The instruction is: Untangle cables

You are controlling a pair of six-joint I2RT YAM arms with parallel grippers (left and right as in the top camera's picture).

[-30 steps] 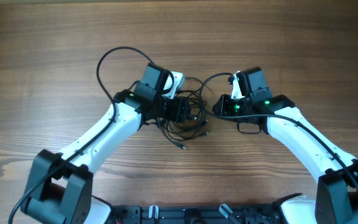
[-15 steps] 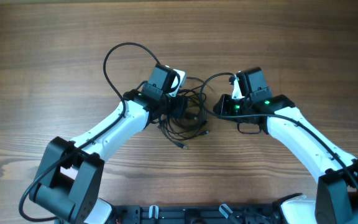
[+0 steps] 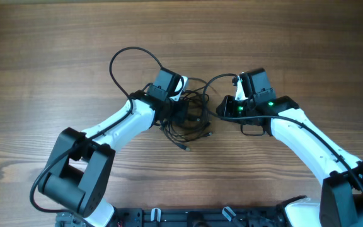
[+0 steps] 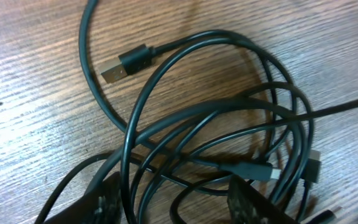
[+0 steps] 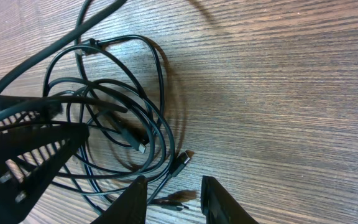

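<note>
The cables (image 3: 194,123) lie as one tangle of thin black loops on the wood table, between the two arms. My left gripper (image 3: 180,115) sits low on the tangle's left side. In the left wrist view its jaws (image 4: 176,205) stand apart with several strands running between them, none pinched. A USB plug (image 4: 128,61) lies loose at the upper left and a small silver-tipped plug (image 4: 263,169) near the right finger. My right gripper (image 3: 222,108) hovers just right of the tangle. Its jaws (image 5: 176,199) are apart, above a strand and a plug end (image 5: 182,163).
The left arm's own thick black wire (image 3: 128,60) arcs over the table behind the tangle. The left gripper's dark body (image 5: 17,155) fills the left of the right wrist view. One plug end (image 3: 184,148) trails toward the front. A black rail (image 3: 200,217) runs along the near edge.
The left arm has swung right and its gripper has shifted slightly right onto the tangle, with its jaws narrowing. The right arm and the cables have barely moved.
</note>
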